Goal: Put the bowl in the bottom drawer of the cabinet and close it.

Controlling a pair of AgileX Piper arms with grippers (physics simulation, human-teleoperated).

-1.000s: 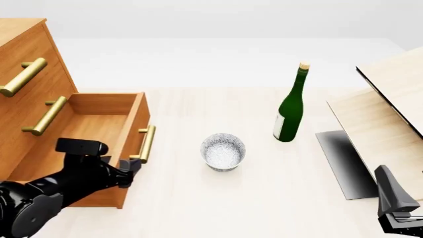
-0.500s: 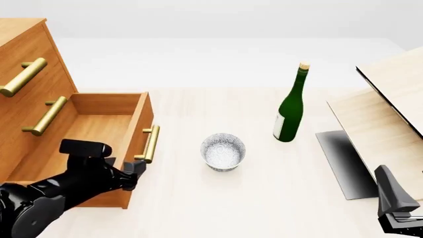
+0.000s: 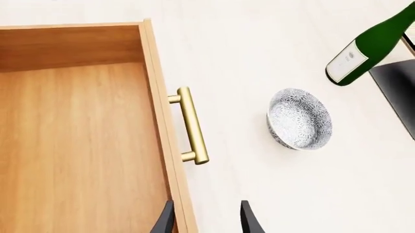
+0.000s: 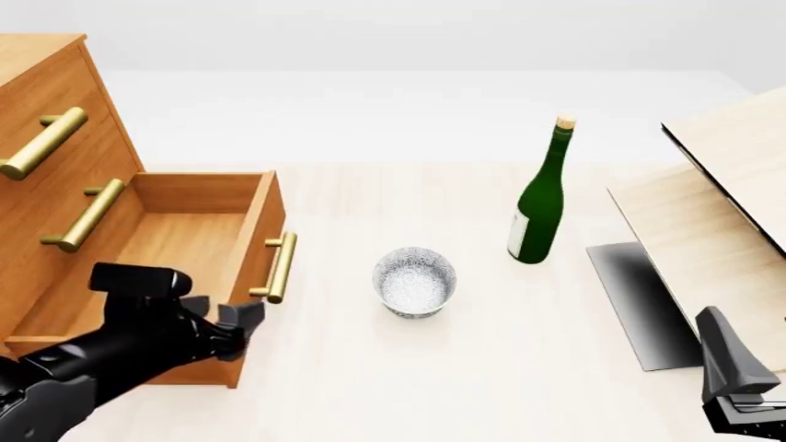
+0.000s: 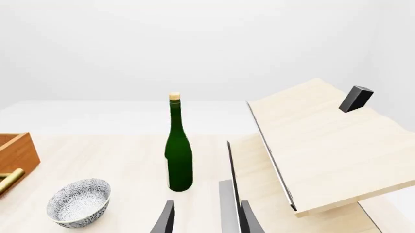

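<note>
The small speckled white-grey bowl [image 4: 415, 282] stood upright on the pale table [image 4: 491, 368], between the pulled-out bottom drawer [image 4: 184, 239] of the orange-brown wooden cabinet [image 4: 43, 110] and a green glass bottle [image 4: 540, 207]. The black left gripper [image 4: 239, 318] hung released, grasping nothing, near the drawer's front corner; the right gripper [image 5: 204, 218] waited likewise parted.

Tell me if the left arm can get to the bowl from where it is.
Probably yes. The left gripper sits open by the bottom drawer front, and only bare table lies between it and the bowl. The bottle stands beyond, out of the way.
</note>
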